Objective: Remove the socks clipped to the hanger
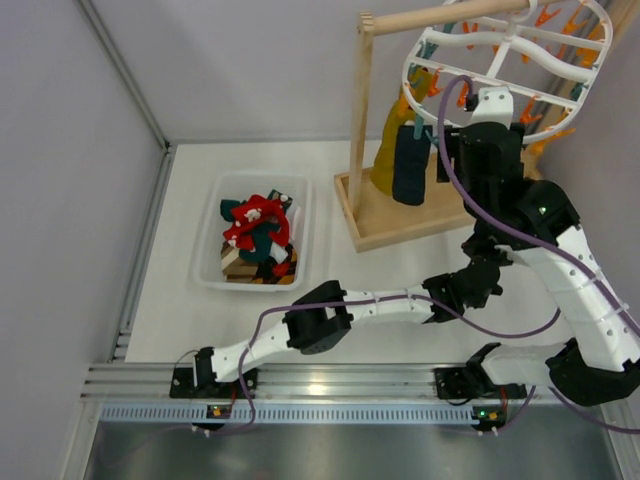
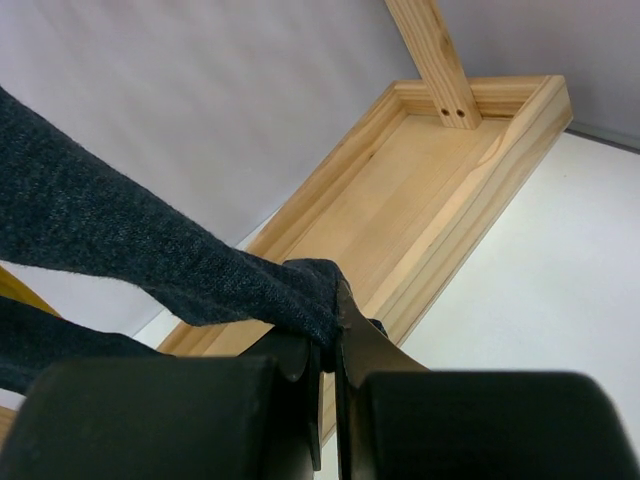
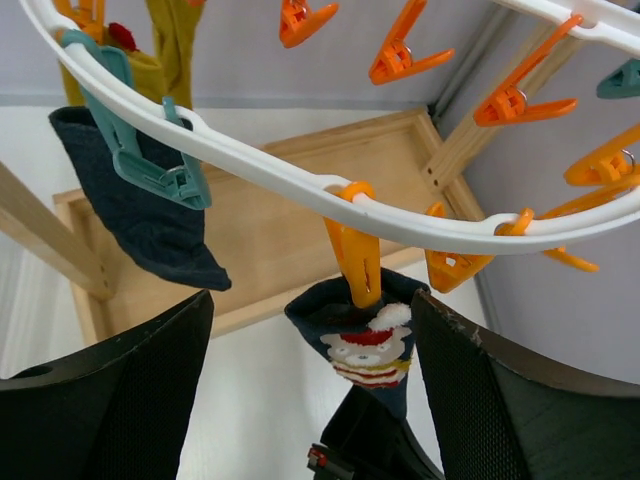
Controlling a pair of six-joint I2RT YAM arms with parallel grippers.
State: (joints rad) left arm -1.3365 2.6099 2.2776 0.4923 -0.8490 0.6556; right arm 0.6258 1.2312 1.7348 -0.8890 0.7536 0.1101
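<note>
The white hanger (image 1: 505,50) hangs from the wooden stand, its rim (image 3: 290,180) lined with orange and teal clips. An orange clip (image 3: 352,255) holds a dark navy sock with a face in a red hat. My right gripper (image 3: 312,305) is open, one finger on each side of this sock just below the clip, touching nothing. My left gripper (image 2: 335,325) is shut on the lower end of the same dark sock (image 2: 150,250), which runs taut up to the left. A teal clip (image 3: 150,165) holds another dark sock (image 3: 150,225), with a mustard sock (image 3: 170,50) behind.
The wooden stand's tray base (image 2: 430,190) lies just beneath my left gripper, its post (image 1: 360,100) rising at the left. A clear bin (image 1: 212,235) with several removed socks stands on the table at the left. Several empty orange clips (image 3: 400,55) hang on the rim.
</note>
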